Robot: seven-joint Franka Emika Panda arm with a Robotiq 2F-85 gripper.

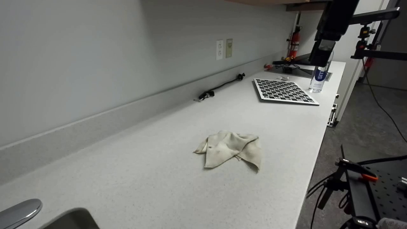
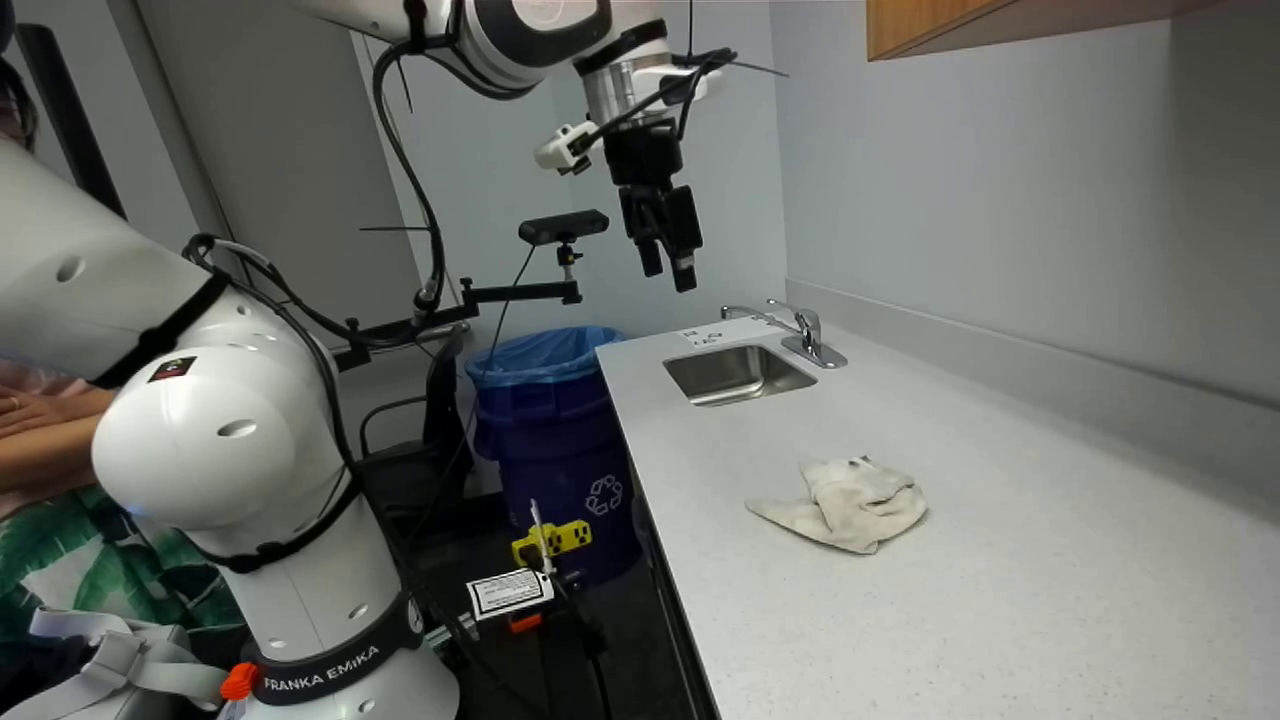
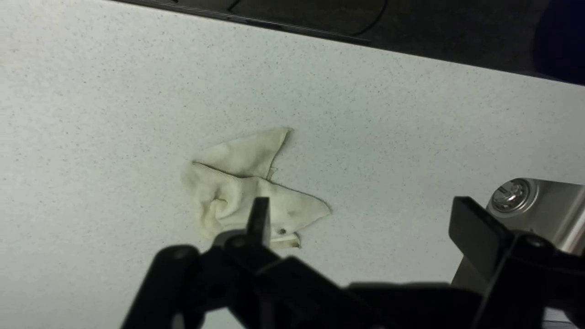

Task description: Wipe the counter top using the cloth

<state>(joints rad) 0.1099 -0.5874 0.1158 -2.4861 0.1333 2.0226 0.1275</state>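
Note:
The cloth [image 1: 227, 148], a crumpled beige rag, lies on the off-white speckled counter top [image 2: 1000, 600] in both exterior views. In the wrist view the cloth [image 3: 247, 183] spreads left of centre, partly covered by a dark finger. My gripper [image 2: 668, 278] hangs high above the counter, pointing down, well clear of the cloth. Its fingers stand wide apart in the wrist view, and part of the cloth shows in the gap of the open gripper [image 3: 361, 203]. In an exterior view the black gripper [image 1: 319, 58] appears at the upper right.
A steel sink [image 2: 740, 375] and faucet [image 2: 808, 335] are at one end of the counter. Further along are a checkered board [image 1: 283, 90], a water bottle [image 1: 318, 78] and a black cable [image 1: 222, 85] by the backsplash. A wooden cabinet [image 2: 960, 25] overhangs.

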